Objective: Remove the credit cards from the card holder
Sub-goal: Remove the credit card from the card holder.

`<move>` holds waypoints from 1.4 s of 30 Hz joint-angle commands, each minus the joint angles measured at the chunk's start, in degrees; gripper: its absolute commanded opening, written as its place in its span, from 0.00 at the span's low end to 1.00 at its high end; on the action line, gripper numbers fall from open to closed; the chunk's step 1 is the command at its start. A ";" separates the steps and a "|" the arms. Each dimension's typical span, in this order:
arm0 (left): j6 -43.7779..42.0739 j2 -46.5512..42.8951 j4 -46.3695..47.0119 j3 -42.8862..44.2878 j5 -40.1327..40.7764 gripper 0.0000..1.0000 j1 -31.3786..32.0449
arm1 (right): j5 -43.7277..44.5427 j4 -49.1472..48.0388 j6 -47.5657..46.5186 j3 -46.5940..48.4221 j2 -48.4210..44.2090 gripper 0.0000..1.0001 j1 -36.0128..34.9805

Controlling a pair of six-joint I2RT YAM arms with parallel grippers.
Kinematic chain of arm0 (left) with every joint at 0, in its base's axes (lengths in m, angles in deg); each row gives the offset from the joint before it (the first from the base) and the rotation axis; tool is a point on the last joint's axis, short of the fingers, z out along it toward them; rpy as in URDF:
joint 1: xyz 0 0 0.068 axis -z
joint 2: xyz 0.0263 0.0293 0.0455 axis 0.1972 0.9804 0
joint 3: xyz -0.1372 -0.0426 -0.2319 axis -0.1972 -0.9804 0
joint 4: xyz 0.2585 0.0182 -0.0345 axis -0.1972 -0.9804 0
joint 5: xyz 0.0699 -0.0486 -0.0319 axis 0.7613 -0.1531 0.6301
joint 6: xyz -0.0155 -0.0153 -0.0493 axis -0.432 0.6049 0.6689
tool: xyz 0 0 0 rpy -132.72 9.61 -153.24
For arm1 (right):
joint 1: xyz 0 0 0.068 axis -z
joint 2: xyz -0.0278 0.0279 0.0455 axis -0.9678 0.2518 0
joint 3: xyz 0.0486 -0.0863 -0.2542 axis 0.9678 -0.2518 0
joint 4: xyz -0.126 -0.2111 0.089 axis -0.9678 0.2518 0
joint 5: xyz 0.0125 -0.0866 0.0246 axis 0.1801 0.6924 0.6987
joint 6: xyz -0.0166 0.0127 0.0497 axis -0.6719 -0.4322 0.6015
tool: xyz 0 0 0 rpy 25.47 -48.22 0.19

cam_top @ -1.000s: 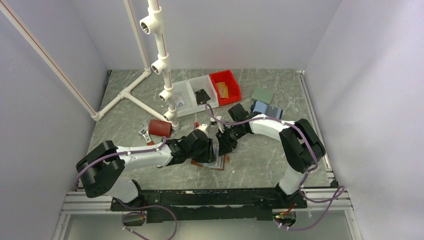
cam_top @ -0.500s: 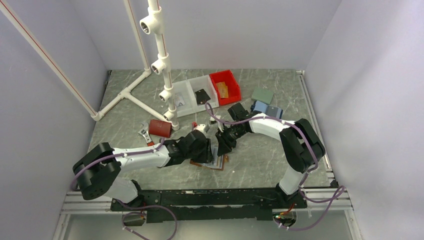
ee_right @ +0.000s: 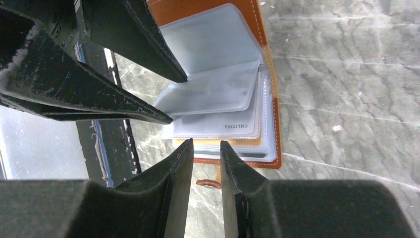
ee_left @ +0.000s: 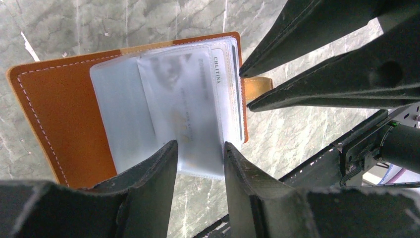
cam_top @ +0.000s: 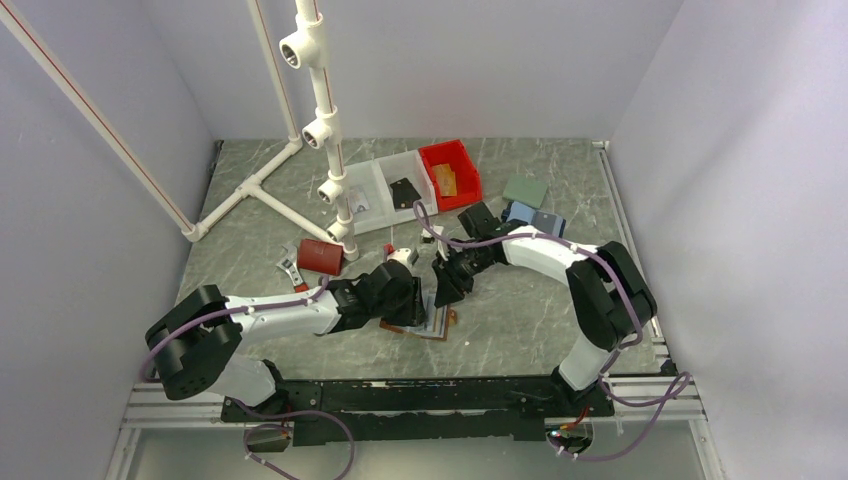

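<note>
Since the earlier frames the left arm is sitting a little further back toward its own base and the right arm's wrist is shifting very slightly, while the card holder is staying on the same spot of the table. The left arm is lying low and stretched out across the table. The left gripper is pointing down at the open holder, its two fingers standing apart with a clear gap and pinching nothing. The lower edge of the plastic sleeves is showing just beyond its tips and through the gap. The right arm is bending back toward the near side, and the right gripper is hanging over the opposite edge of the holder. Its fingers are leaving only a narrow slit, and nothing is sitting between them. The two grippers are facing each other with their tips close together. The holder is lying open and flat, directly under the left gripper and just ahead of the right gripper's tips. Its cover is showing smooth orange-brown leather with pale stitching along a rounded border, and a small leather clasp tab is sticking out on the side nearest the right gripper. Inside, a stack of clear, slightly cloudy plastic sleeves is fanning up. The credit cards are sitting inside these sleeves, pale, thin and rectangular, and their print is looking blurred through the plastic. The table is showing a grey-green stone pattern with light veins.
</note>
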 commanded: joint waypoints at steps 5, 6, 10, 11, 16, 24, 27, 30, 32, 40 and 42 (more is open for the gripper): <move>0.99 -1.23 0.71 -0.32 0.23 0.43 -0.24 | -1.63 -1.07 0.51 1.79 -1.61 0.25 0.15; 1.06 -1.23 0.85 -0.32 0.15 0.43 -0.24 | -1.49 -1.56 1.03 1.77 -1.53 0.23 -0.27; 1.08 -1.23 1.09 -0.30 -0.26 0.43 -0.24 | -0.04 -3.35 3.23 1.69 -1.23 0.16 -1.32; 1.14 -1.23 1.19 -0.32 -0.30 0.43 -0.24 | 0.61 -3.95 3.90 1.56 -1.26 0.14 -1.60; 1.32 -1.31 1.47 -0.41 -0.65 0.43 -0.24 | 3.68 -6.11 6.60 1.00 -0.29 0.10 -2.59; 1.43 -3.14 1.83 -1.05 -0.24 0.63 -0.24 | 5.94 -9.84 12.59 0.62 1.93 0.00 -4.27; 1.27 -5.61 1.65 -2.07 0.66 0.68 -0.24 | 4.72 -10.88 14.76 0.54 2.29 0.00 -4.27; 0.94 -7.86 0.84 -2.81 2.03 0.68 -0.24 | 2.93 -11.82 16.40 0.36 2.54 0.00 -4.26; 0.67 -8.72 -0.26 -2.75 3.14 0.67 -0.24 | 1.72 -12.40 17.26 0.36 2.95 0.00 -4.27; 0.07 -5.98 -2.77 -0.48 4.62 0.53 -0.24 | -3.27 -13.28 19.73 0.79 5.08 0.00 -4.22; -0.05 -4.79 -3.70 0.60 5.16 0.51 -0.24 | -3.57 -13.18 19.78 0.92 5.41 0.00 -4.26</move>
